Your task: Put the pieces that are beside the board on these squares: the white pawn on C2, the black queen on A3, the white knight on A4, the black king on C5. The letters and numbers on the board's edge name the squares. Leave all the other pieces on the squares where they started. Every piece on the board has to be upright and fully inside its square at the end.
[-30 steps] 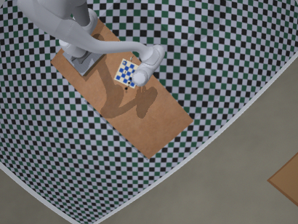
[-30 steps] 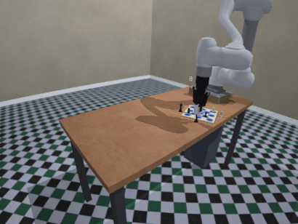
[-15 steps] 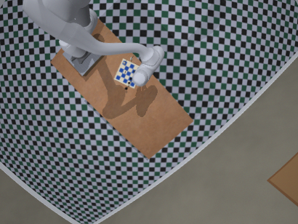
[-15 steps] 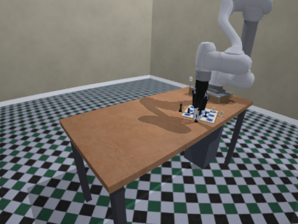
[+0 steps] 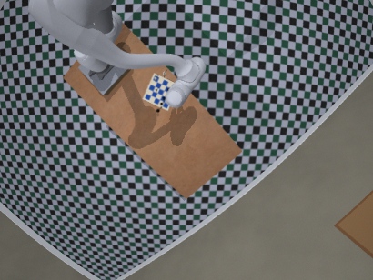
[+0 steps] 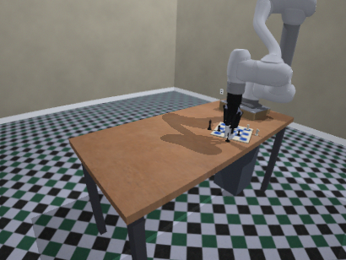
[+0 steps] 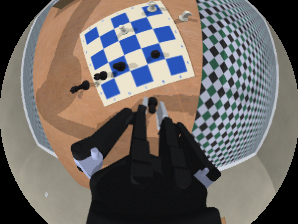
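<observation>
Black chess piece (image 6: 228, 139) (image 7: 152, 104) noted at the fingertips, just off the board's near edge. Gripper (image 6: 229, 133) (image 7: 152, 105) mostly closed, a narrow gap left; whether the piece is pinched cannot be told. Board (image 5: 148, 96) (image 6: 248, 140) (image 7: 188, 74) seen just beyond the fingers, with black and white pieces standing on it. Past its edges, a tall black piece (image 6: 209, 125) (image 7: 80, 87) and a white piece (image 6: 256, 132) (image 7: 185, 16) are found.

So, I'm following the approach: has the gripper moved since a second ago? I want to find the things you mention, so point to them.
Yes, down: judged against the board (image 5: 149, 90) (image 6: 244, 134) (image 7: 130, 45), the gripper (image 6: 228, 135) (image 7: 152, 105) is lower in the exterior view.
</observation>
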{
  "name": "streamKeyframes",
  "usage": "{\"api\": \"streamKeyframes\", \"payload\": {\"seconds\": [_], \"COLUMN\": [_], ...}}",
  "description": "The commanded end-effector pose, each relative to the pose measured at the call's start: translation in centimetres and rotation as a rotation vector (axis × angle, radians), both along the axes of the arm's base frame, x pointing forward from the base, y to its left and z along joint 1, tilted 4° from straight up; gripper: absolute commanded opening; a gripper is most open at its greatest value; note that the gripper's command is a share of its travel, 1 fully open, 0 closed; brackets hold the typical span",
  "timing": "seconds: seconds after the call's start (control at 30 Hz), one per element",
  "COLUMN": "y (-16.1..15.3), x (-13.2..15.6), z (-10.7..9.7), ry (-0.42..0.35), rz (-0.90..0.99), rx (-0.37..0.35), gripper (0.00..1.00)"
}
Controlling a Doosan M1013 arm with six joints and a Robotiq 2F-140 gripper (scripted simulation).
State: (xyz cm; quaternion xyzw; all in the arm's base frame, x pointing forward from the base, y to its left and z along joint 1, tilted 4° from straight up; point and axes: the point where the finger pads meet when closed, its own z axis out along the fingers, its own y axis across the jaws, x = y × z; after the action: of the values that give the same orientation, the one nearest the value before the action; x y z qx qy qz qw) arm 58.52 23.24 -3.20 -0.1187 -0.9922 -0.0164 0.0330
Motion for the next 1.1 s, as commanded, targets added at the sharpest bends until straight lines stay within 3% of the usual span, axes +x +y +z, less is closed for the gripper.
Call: {"api": "streamKeyframes", "payload": {"seconds": [0.0, 0.7, 0.73, 1.07], "y": [0.00, 0.00, 0.00, 0.00], "x": [0.00, 0.00, 0.00, 0.00], "z": [0.01, 0.01, 0.01, 0.01], "ry": [0.000, 0.000, 0.000, 0.000], "rz": [0.000, 0.000, 0.000, 0.000], "rx": [0.000, 0.000, 0.000, 0.000], "gripper": [0.25, 0.25, 0.00, 0.00]}}
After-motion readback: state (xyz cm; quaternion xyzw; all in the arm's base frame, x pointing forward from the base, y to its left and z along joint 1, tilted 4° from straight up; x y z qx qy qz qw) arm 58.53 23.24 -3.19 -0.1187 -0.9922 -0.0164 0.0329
